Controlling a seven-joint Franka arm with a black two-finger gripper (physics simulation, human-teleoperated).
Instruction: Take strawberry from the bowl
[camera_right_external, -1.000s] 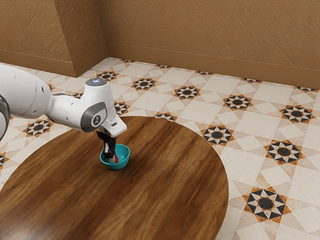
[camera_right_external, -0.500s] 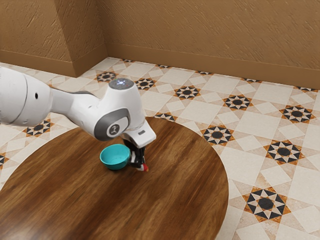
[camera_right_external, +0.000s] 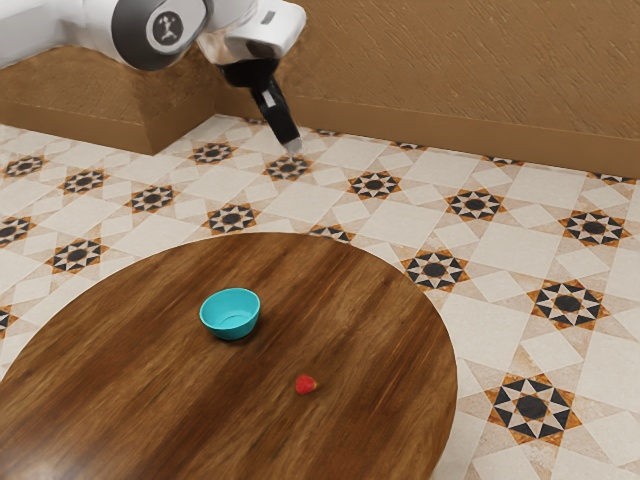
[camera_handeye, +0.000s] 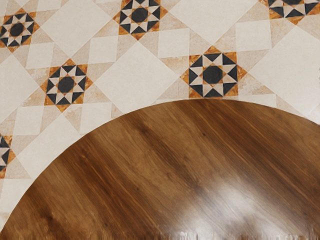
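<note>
You are looking at a room where a brown, rough-textured wall (camera_right_external: 430, 60) is rising behind a pale tiled floor (camera_right_external: 520, 260) patterned with dark and orange stars. In front of you, a round wooden counter (camera_right_external: 370, 320) is showing its streaky brown grain.

Your red strawberry (camera_right_external: 305, 384) is lying on the bare wood, outside the bowl. In the exterior view it is sitting toward the right of the teal bowl (camera_right_external: 232, 333) and closer to the camera, well apart from it. The bowl is standing upright on the counter, its mouth facing up.

Farther out, your black end effector (camera_right_external: 291, 148) is hanging high in the air, angled downward, well clear of both the strawberry and the bowl. You cannot tell from these views whether it is open or closed. The white arm (camera_right_external: 50, 30) is reaching in from the exterior view's upper left. In the wrist view, you are seeing the counter's curved edge running against the star-patterned tiles, while a bright reflection is glowing on the wood.
</note>
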